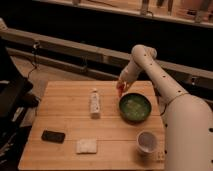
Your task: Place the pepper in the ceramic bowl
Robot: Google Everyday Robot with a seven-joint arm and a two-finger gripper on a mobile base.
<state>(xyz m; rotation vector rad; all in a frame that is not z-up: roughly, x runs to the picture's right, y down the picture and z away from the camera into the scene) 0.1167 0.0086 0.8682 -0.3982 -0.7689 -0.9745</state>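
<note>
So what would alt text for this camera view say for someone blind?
The robot's gripper holds a small orange-red pepper beside the rim of a green ceramic bowl on a wooden table. A white bottle and cup are nearby.

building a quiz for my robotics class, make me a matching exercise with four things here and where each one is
Things: 1 pepper; 2 ceramic bowl; 3 white cup; 4 black device
Places: A table's front left; B held in the shut gripper by the bowl's left rim; C right of the white bottle; D in front of the bowl
Pairs: 1-B, 2-C, 3-D, 4-A
</note>
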